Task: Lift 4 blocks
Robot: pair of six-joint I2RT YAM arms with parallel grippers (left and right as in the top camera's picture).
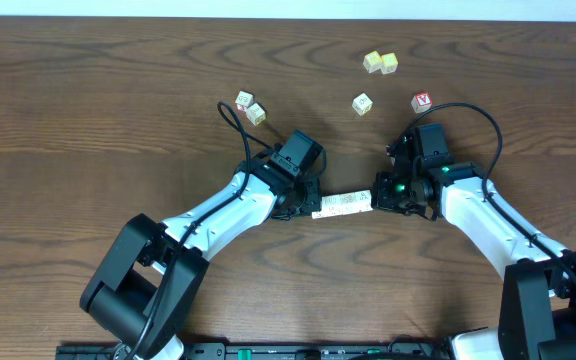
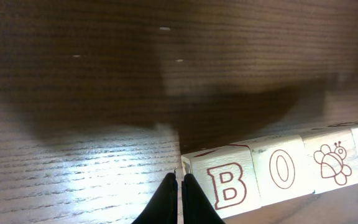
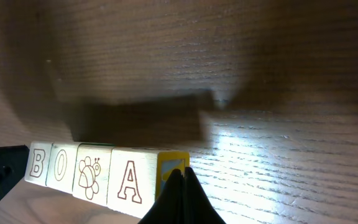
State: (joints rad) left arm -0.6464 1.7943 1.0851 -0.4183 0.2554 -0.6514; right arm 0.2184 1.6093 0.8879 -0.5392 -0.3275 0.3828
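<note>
Pinched end to end near the desk [image 1: 88, 100] centre: four blocks [image 1: 341, 205] in one row, long axis running arm to arm. Left end effector [image 2: 179, 178] fully closed, pressing the B end; right end effector [image 3: 180, 175] likewise, pressing the A end. Seemingly already raised.

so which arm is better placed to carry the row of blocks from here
Neither alone, I'd say. The left gripper and right gripper are both shut, each pressing one end of the row of blocks, so it likely only holds if both move together.
</note>
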